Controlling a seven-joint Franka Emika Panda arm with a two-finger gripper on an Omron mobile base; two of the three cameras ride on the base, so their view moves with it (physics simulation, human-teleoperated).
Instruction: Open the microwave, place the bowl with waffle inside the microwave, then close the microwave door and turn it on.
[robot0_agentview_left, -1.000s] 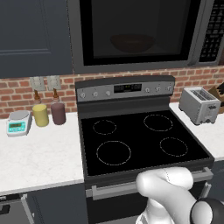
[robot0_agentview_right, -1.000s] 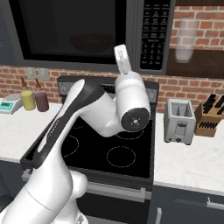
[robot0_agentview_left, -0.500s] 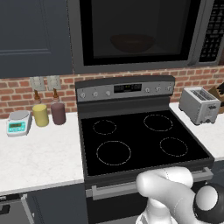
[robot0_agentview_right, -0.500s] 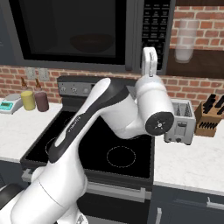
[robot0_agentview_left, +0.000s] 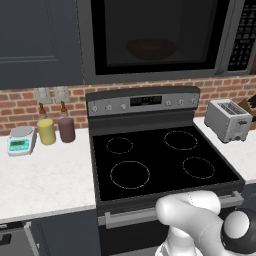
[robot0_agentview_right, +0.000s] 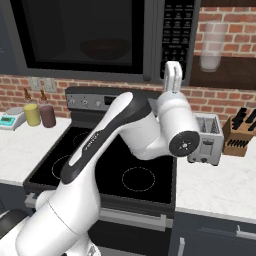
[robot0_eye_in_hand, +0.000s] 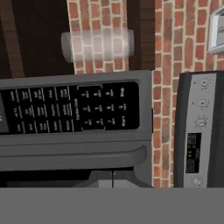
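Microwave (robot0_agentview_left: 155, 40) is hanging above the stove (robot0_agentview_left: 160, 160), its door (robot0_agentview_right: 80, 40) sitting closed and flush with the frame. Through the dark window the bowl (robot0_agentview_left: 151, 48) is showing faintly, resting inside near the middle of the cavity; the waffle is too dim to make out.

Open air is lying between the stove top and the microwave's underside. To the right of the microwave, a wooden shelf is holding a clear glass (robot0_agentview_right: 212, 46) against the brick wall (robot0_agentview_left: 30, 100).

The arm is reaching up over the stove, and the gripper (robot0_agentview_right: 173, 75) is pointing forward just in front of the lower part of the microwave's keypad (robot0_agentview_right: 175, 35). Its fingers are pressed together, holding nothing. The bowl is sitting well left of the jaws, behind the closed door. In the hand view the keypad (robot0_eye_in_hand: 72, 111) is lying straight ahead, rolled sideways, with the stove's control panel (robot0_eye_in_hand: 197, 131) to one side.

White counter (robot0_agentview_left: 45, 180) is flanking the stove. Left of the stove: a small scale (robot0_agentview_left: 21, 140), a yellow bottle (robot0_agentview_left: 46, 131), a maroon bottle (robot0_agentview_left: 66, 129). Right of the stove: a silver toaster (robot0_agentview_left: 227, 120), then a knife block (robot0_agentview_right: 239, 135).
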